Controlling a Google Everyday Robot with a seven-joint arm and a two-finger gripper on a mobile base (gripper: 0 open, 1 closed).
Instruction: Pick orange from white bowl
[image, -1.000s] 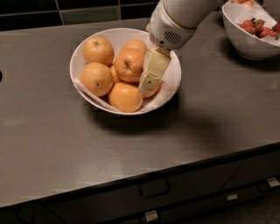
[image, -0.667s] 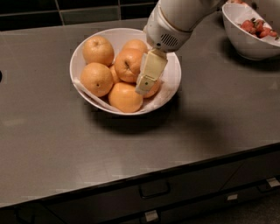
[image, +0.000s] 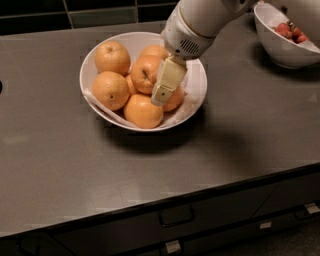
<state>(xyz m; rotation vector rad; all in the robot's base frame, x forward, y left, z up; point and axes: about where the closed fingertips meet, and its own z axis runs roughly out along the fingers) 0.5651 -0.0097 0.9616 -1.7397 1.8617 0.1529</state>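
Drawer fronts (image: 176, 216): under the near edge of the worktop, one bar pull showing at the centre.
Countertop (image: 75, 165): dark grey, with a broad bare stretch from the near edge up to the bowl and more bare surface toward the left edge.
White bowl (image: 131, 40): one, wide and shallow, past the middle of the worktop toward the far edge and well apart from every edge.
Fruit count: six oranges show plainly in the bowl; a sliver among them may be a seventh.
Orange (image: 145, 74): the one with the dark creased stem dimple, in the middle of the pile, resting on its neighbours.
Gripper (image: 162, 94): inside the bowl's rim, just beside the dimpled orange on its right; whether it is spread or closed cannot be told.
Arm (image: 200, 22): white, slanting in from the far right corner.
Second bowl (image: 280, 52): one, deeper, at the far right corner, holding red strawberries (image: 290, 31).
Tiled wall (image: 100, 15): dark, along the far edge.
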